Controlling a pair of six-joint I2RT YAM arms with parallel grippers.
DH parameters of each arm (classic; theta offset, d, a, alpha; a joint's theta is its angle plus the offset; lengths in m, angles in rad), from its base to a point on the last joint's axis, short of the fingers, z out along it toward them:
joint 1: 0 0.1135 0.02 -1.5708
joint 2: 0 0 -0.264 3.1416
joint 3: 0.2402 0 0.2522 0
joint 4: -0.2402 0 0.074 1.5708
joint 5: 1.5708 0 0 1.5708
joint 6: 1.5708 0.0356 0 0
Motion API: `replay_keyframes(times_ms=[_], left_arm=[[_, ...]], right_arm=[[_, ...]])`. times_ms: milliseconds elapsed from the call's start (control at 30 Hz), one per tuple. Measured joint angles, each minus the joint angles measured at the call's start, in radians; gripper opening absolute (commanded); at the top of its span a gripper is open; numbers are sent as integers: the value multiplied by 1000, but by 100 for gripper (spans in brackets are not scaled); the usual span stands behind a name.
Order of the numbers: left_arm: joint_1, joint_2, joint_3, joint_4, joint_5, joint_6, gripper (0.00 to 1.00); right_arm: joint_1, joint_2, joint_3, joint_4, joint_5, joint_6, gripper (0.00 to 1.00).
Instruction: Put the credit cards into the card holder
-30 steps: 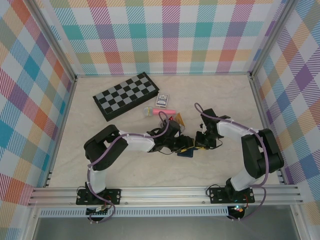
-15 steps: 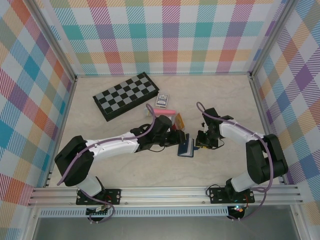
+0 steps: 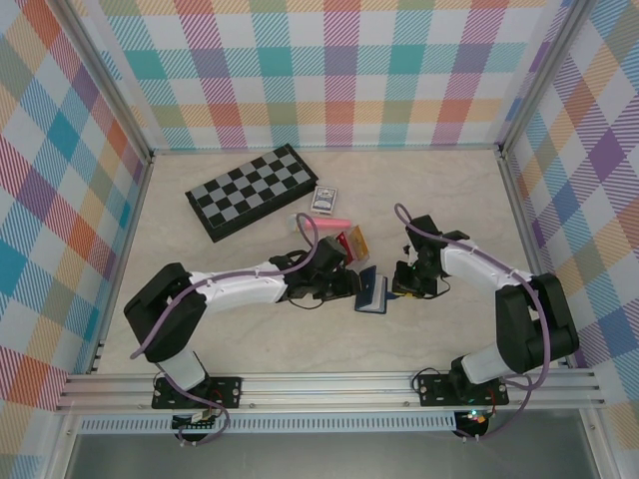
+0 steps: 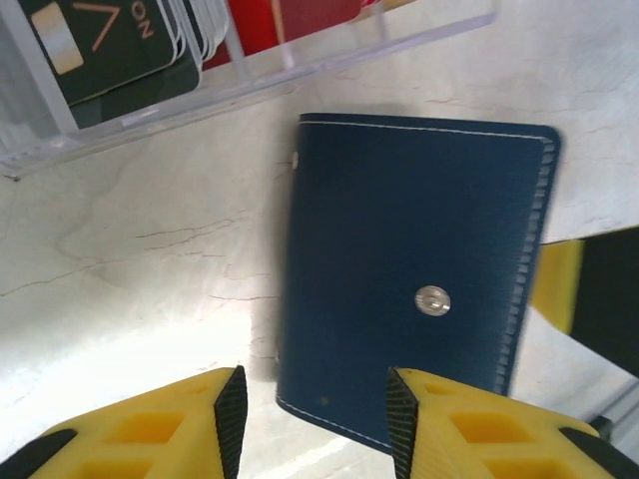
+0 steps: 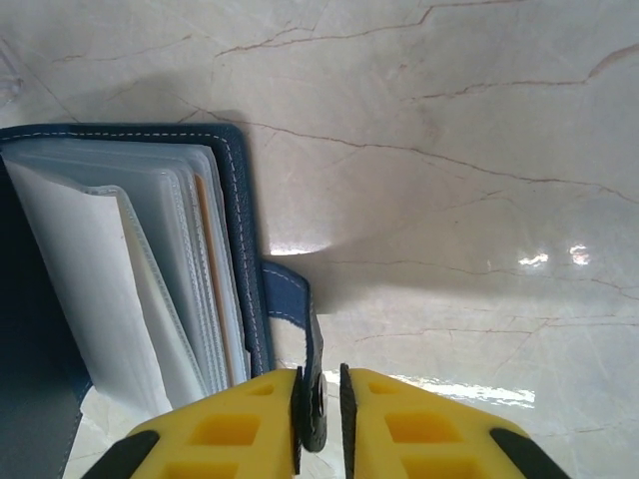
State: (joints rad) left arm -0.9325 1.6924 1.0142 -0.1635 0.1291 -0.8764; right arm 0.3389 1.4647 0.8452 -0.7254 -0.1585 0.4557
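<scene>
On table [image 3: 200, 329], right claw [image 5: 319, 384] pinching card holder [image 4: 419, 220]

A folded black-and-grey chessboard [image 3: 250, 190] lies at an angle at the back of the pale marbled surface [image 3: 160, 249]. Near its right end are a blue pack of playing cards [image 3: 325, 199] and a pink marker-like stick [image 3: 327, 221] (apart, not touching). A clear plastic box [image 4: 200, 95] stands closer in.

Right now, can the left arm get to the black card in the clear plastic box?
Probably yes: its jaws stand open, and bare table leads to the clear plastic box holding the black plastic card.
</scene>
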Motion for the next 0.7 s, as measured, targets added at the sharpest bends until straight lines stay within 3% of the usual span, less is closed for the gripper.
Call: replay_keyframes(times_ms=[400, 700], left_arm=[[0, 81, 71, -18, 4, 14, 41], [0, 142, 110, -19, 16, 29, 40]], right_arm=[[0, -18, 0, -27, 0, -2, 18], [0, -37, 0, -39, 0, -11, 11]])
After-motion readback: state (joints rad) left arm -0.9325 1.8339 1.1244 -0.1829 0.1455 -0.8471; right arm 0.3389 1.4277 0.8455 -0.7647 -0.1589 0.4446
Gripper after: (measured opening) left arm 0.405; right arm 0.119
